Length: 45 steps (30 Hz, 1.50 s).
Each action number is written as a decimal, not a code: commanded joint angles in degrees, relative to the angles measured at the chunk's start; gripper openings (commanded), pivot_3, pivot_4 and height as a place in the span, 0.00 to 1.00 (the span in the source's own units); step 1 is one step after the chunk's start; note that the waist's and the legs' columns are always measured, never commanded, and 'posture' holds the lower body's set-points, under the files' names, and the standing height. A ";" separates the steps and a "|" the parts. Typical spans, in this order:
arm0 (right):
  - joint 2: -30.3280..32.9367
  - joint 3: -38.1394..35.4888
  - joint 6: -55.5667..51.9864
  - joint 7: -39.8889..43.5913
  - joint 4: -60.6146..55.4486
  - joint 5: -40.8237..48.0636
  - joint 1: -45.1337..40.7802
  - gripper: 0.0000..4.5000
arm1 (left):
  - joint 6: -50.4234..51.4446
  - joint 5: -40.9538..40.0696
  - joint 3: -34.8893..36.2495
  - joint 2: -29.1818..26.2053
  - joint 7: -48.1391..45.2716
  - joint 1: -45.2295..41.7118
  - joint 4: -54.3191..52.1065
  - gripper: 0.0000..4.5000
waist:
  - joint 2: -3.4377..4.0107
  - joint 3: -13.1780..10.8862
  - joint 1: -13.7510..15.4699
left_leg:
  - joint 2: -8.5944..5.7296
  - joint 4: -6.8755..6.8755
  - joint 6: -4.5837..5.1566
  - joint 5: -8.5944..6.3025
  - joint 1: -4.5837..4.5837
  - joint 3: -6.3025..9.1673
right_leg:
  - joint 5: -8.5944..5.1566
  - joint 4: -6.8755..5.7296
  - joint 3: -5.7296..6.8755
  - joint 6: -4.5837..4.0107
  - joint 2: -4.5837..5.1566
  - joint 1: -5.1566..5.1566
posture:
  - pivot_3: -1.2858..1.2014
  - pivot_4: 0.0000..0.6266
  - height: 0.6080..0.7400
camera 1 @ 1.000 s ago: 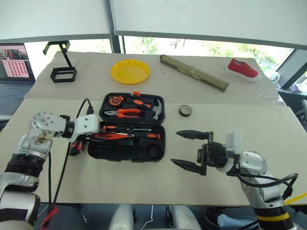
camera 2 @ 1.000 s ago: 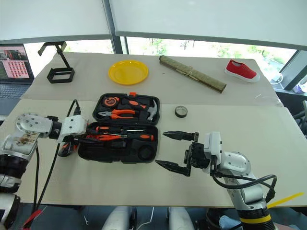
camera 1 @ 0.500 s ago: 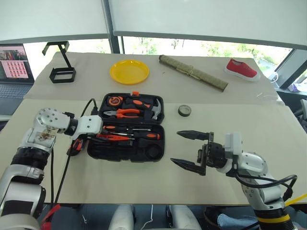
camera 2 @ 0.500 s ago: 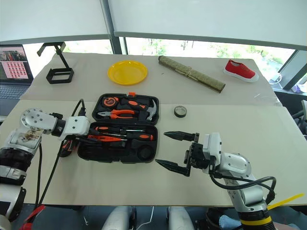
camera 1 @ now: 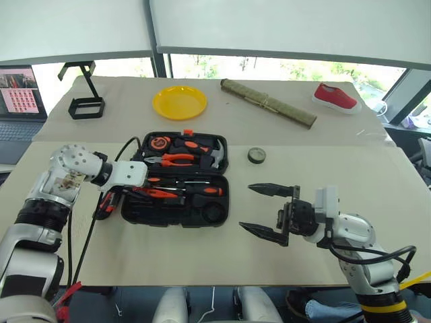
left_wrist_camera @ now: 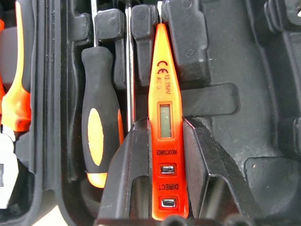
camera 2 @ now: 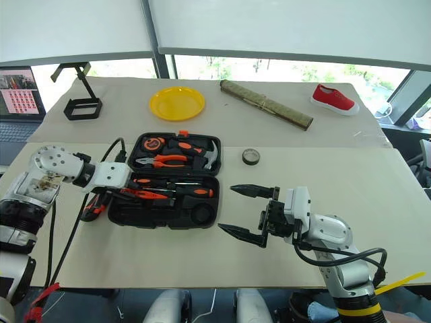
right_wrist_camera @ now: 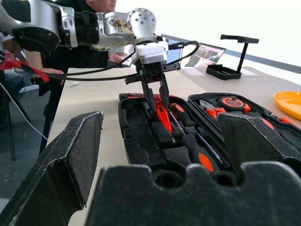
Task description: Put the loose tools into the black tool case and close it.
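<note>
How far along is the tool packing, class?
Done: two screwdrivers lie in the open tool case. In hand: the left gripper holds the tester pen at its slot. Left: utility knife beside the case, tape roll on the table, then closing the lid.

The black tool case (camera 1: pixel 176 180) lies open on the desk (camera 1: pixel 202 256), the left gripper (camera 1: pixel 135 192) reaching into its near half. The right gripper (camera 1: pixel 269 210) hangs open beside it, the tape roll (camera 1: pixel 256 155) beyond.
</note>
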State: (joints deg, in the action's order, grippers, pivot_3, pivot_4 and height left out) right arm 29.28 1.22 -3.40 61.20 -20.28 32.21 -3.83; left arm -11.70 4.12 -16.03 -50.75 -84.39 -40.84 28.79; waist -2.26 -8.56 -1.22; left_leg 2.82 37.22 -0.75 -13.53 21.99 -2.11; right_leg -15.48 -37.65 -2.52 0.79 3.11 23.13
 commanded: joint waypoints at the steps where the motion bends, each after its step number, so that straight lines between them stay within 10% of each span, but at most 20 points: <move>1: -0.28 -0.52 1.33 -0.15 -0.82 -0.01 -0.99 1.00 | 6.32 0.98 -0.48 -0.21 0.36 3.33 -1.17 0.22 | 0.02 0.01 0.00 | 0.00 0.01 0.00 0.00 -0.02 0.00 | 0.00 -0.04 -0.01 0.00 -0.01 0.00 | 0.52 0.24 1.00; 7: -0.05 -0.85 1.33 0.26 -0.56 0.16 -0.86 1.00 | 1.56 -6.75 6.77 1.09 1.15 3.90 -2.03 0.67 | 0.01 0.00 -0.04 | 0.01 0.06 0.00 0.00 0.08 0.01 | -0.02 -0.05 -0.02 0.01 0.00 0.06 | 0.52 0.24 1.00; 17: 1.17 -0.86 -0.57 0.48 -1.36 1.33 0.15 1.00 | -0.98 -18.55 14.82 5.50 0.18 6.26 -0.36 0.67 | -0.08 -0.06 0.62 | -0.03 0.64 0.07 -0.04 0.62 0.18 | -0.01 -0.20 0.13 0.06 0.05 0.27 | 0.52 0.24 1.00; 26: 1.11 -0.61 -0.37 -0.03 -1.25 1.04 -0.48 1.00 | -3.77 -16.49 14.23 10.10 2.14 5.63 7.87 0.01 | -0.10 -0.07 0.56 | -0.03 0.64 0.06 -0.04 0.62 0.22 | -0.02 -0.21 0.14 0.06 0.03 0.27 | 0.52 0.24 1.00; 45: 0.66 -0.45 0.01 -1.33 -2.13 0.89 -0.15 1.00 | -1.93 -13.76 14.59 8.27 5.52 12.90 9.52 0.01 | 0.01 0.02 0.06 | -0.02 0.64 0.08 -0.05 0.20 0.19 | -0.03 -0.34 0.07 0.06 0.02 -0.04 | 0.52 0.24 1.00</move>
State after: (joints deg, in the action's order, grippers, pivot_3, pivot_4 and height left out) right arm 30.12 1.44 -4.05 59.71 -21.84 32.67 -2.58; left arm -16.48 -9.46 -2.12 -41.17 -79.61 -31.64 38.51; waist -2.25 -8.54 -1.16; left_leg 2.81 37.86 -0.67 -13.58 22.18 -1.93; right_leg -15.50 -37.99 -2.48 0.85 3.12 23.09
